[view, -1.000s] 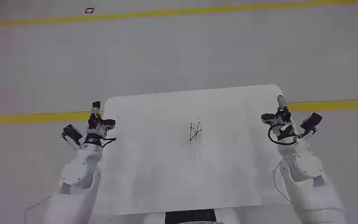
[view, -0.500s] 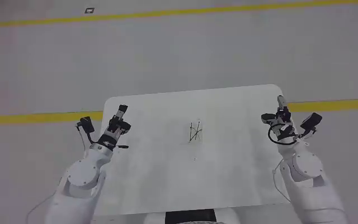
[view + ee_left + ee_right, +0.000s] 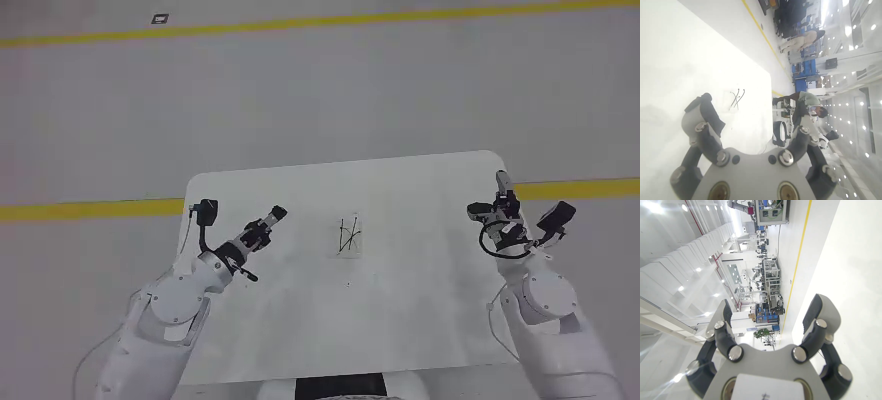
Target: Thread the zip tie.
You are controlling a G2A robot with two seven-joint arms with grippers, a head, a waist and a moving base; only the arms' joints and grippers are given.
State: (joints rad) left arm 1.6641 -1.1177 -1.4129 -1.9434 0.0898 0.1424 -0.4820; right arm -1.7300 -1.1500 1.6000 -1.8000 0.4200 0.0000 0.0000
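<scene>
The thin dark plastic zip ties (image 3: 348,236) lie in a small crossed bunch near the middle of the white surface (image 3: 430,310), and everything else is best placed from that bunch. Your left hand (image 3: 272,217) is near the bunch on its left side and points toward it, with its jaws spread wide and nothing between them. Your right hand (image 3: 503,190) is well apart from the bunch, out by the surface's right edge, and is also wide open and empty. The left is clearly the nearer one.

The ties' long axis runs roughly from the robot's side of the bunch to the far side, so an approach from the left hand would meet them broadside, across their length.

In the top view the bunch reads as one dark scribble, though you can gauge both hands against it. The left wrist view (image 3: 737,98) separates several crossing strands with small heads at one end, lying ahead of the open left hand (image 3: 753,111). The right wrist view looks past its hand (image 3: 771,306) toward the hall.
</scene>
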